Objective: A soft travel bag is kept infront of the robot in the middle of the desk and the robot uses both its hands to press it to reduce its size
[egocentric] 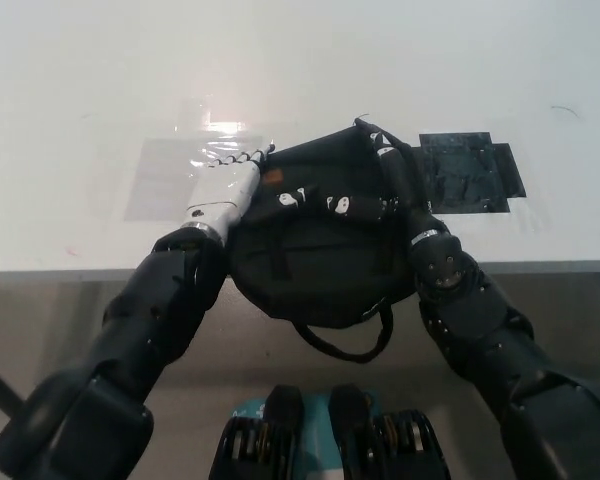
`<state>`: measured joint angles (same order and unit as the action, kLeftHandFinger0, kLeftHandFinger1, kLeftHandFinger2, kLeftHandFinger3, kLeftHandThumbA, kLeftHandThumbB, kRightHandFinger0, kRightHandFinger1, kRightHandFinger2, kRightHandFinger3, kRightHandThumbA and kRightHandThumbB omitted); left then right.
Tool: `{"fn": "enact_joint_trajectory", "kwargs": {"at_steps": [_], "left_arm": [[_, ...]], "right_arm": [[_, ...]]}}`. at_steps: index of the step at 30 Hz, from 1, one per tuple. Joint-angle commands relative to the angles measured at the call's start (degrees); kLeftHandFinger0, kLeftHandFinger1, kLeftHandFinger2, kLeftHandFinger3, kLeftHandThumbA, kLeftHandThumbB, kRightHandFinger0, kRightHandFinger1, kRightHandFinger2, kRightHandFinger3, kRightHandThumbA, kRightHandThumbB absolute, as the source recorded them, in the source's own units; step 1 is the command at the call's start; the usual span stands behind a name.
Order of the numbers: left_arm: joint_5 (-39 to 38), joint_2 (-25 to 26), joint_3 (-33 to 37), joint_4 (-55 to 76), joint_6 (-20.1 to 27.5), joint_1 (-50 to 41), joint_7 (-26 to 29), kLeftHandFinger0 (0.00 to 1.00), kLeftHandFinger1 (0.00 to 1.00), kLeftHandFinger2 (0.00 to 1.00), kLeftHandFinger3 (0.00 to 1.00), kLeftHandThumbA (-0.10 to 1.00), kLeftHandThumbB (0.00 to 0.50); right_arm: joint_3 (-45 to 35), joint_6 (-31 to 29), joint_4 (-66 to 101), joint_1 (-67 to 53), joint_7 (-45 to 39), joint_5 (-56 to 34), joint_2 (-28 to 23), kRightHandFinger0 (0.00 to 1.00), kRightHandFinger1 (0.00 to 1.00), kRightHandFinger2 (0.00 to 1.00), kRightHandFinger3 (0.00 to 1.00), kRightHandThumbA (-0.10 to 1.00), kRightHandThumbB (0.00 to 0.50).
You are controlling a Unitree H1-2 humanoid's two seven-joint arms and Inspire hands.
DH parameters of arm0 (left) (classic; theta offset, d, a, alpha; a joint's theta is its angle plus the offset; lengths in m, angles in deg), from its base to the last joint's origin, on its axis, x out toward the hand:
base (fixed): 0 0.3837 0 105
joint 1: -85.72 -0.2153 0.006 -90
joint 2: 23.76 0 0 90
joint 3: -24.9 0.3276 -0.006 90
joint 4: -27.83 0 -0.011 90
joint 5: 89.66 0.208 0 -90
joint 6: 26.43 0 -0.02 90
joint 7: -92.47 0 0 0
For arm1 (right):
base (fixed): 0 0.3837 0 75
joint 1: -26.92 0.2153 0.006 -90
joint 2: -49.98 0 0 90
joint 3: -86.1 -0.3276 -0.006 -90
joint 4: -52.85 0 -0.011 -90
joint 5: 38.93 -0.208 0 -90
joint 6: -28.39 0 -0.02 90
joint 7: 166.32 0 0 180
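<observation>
one bag [315, 250], two hands pressing: left hand [225, 185], right hand [388, 160].

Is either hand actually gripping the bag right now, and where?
Neither visibly grips it. The left hand lies against the travel bag at its left side, the right hand against its right side, squeezing inward.
</observation>
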<state>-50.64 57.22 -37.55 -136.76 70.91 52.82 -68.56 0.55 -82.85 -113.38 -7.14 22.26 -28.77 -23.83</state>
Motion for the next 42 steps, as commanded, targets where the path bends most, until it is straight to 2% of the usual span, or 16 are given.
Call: {"fn": "enact_joint_trajectory", "kwargs": {"at_steps": [1,6,10,13,19,20,24,25,28,30,31,33,38,42], "left_arm": [[-0.66,-1.39,1.38,-4.08,0.15,-4.98,-3.29,1.00,1.00,1.00,1.00,1.00,0.076],[-0.65,-1.00,1.87,-3.96,-0.02,-3.62,-4.40,1.00,1.00,1.00,1.00,1.00,0.084],[-0.60,-0.02,2.23,-2.96,0.22,-0.95,-4.66,1.00,1.00,1.00,1.00,1.00,0.085],[-0.59,0.89,2.24,-1.47,0.02,2.43,-5.03,1.00,1.00,1.00,1.00,1.00,0.089],[0.56,3.29,2.81,3.05,0.22,10.38,-5.01,1.00,1.00,1.00,1.00,1.00,0.077],[1.36,3.73,3.33,3.54,-0.81,13.75,-5.12,1.00,1.00,1.00,1.00,1.00,0.082],[3.25,5.20,5.26,4.64,-1.09,19.16,-5.64,1.00,1.00,1.00,1.00,1.00,0.051],[2.88,5.71,5.05,4.93,-0.75,20.62,-5.96,1.00,1.00,1.00,1.00,1.00,0.050],[2.72,7.00,4.77,6.05,-1.37,23.61,-6.72,1.00,1.00,1.00,1.00,1.00,0.063],[1.87,7.89,3.90,7.37,-2.00,25.18,-8.31,1.00,1.00,1.00,1.00,1.00,0.072],[1.74,8.28,3.78,7.77,-1.91,25.74,-8.75,1.00,1.00,1.00,1.00,1.00,0.071],[1.62,9.16,3.53,9.12,-2.28,26.31,-9.62,1.00,1.00,1.00,1.00,1.00,0.072],[2.32,11.73,3.22,12.31,-2.97,27.78,-9.31,1.00,1.00,1.00,1.00,1.00,0.071],[0.63,13.14,0.63,15.42,-2.07,27.13,-8.72,1.00,1.00,1.00,1.00,1.00,0.079]], "right_arm": [[0.87,2.86,-3.67,-3.29,1.12,0.17,0.53,1.00,1.00,1.00,1.00,1.00,0.211],[1.92,3.99,-3.86,-2.58,1.32,0.68,0.12,1.00,1.00,1.00,1.00,1.00,0.207],[1.79,3.12,-3.22,-0.46,1.94,0.21,-0.29,1.00,1.00,1.00,1.00,1.00,0.260],[1.29,3.01,-2.45,2.22,1.93,-0.35,-0.59,1.00,1.00,1.00,1.00,1.00,0.239],[1.49,3.99,-0.75,9.70,2.22,0.05,-1.64,1.00,1.00,1.00,1.00,1.00,0.273],[1.89,3.51,-0.34,12.48,3.08,0.67,-2.23,1.00,1.00,1.00,1.00,1.00,0.237],[2.82,3.94,0.83,17.79,4.09,1.69,-3.56,1.00,1.00,1.00,1.00,1.00,0.191],[2.77,3.86,1.27,19.33,4.32,1.62,-3.91,1.00,1.00,1.00,1.00,1.00,0.219],[2.36,4.57,2.88,22.96,3.00,0.90,-4.57,1.00,1.00,1.00,1.00,1.00,0.223],[2.16,5.58,3.39,25.00,2.31,0.56,-4.83,1.00,1.00,1.00,1.00,1.00,0.277],[2.01,5.55,3.46,25.66,2.37,0.39,-4.96,1.00,1.00,1.00,1.00,1.00,0.287],[1.60,5.47,3.68,26.72,2.25,-0.13,-5.09,1.00,1.00,1.00,1.00,1.00,0.245],[0.84,6.27,6.02,28.53,2.54,-0.39,-5.93,1.00,1.00,1.00,1.00,1.00,0.231],[0.07,7.43,12.11,27.07,1.39,-0.77,-7.08,1.00,1.00,1.00,1.00,1.00,0.274]]}}
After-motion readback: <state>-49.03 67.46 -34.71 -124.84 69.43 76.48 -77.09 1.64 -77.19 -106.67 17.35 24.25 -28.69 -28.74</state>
